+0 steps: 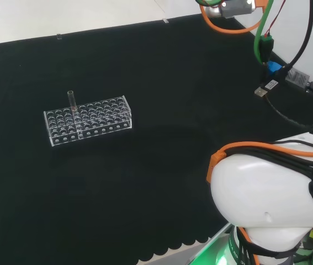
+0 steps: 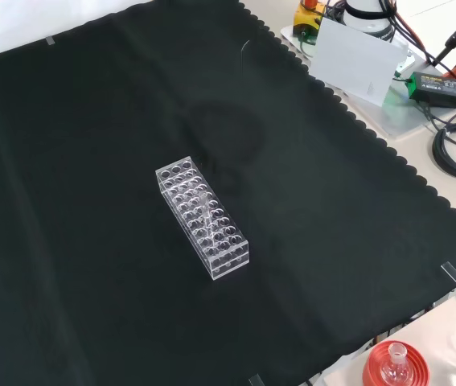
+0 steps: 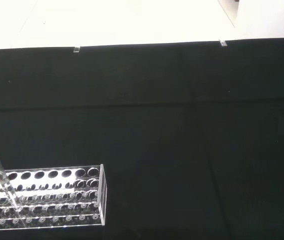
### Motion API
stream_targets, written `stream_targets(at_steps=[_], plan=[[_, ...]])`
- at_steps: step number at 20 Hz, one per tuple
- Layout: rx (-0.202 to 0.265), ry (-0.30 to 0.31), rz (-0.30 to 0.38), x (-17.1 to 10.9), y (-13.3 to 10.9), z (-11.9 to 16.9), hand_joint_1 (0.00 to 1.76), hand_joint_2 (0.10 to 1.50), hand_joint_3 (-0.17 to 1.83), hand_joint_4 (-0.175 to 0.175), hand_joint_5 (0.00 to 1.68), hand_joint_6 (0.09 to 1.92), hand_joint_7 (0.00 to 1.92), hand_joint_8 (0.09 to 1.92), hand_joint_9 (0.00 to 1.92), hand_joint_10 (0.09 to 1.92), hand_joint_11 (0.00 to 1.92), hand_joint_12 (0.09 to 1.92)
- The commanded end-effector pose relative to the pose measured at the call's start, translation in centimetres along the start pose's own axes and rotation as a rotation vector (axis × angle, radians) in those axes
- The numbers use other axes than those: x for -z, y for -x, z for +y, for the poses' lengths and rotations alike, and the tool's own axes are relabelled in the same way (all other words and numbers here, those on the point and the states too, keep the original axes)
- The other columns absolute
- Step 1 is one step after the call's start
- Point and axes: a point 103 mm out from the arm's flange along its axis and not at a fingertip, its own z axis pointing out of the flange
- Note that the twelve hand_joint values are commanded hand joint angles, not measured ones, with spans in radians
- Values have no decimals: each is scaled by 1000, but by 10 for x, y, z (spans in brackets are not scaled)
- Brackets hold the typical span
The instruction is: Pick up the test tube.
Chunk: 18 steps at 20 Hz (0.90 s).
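Tube [image 1: 72, 101] upright in clear rack [image 1: 88, 127], mid-cloth [image 1: 162, 165], nothing crowding it. Hand state: not holding the tube; open or closed, cannot tell.

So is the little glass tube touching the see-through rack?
Touching. In the head view the test tube stands upright in a hole of the clear rack, its top poking above it. The wrist view shows the same.

Clear test tube [image 2: 203, 211] upright in clear rack [image 2: 229, 259] mid black cloth [image 2: 91, 201].
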Motion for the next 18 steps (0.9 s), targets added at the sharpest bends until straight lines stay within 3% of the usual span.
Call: stream_targets(at_steps=[1, 14, 18], plan=[[0, 9, -1, 0, 1, 0, 565, 784, 561, -15, 81, 126, 108, 725, 32, 839, 0, 1246], [76, -27, 30, -8, -21, 27, 564, 835, 461, -15, 97, 87, 91, 752, 0, 900, 0, 1277], [99, -56, 102, -20, -29, 42, 590, 840, 436, -17, 118, 87, 98, 759, 1, 914, 0, 1278]])
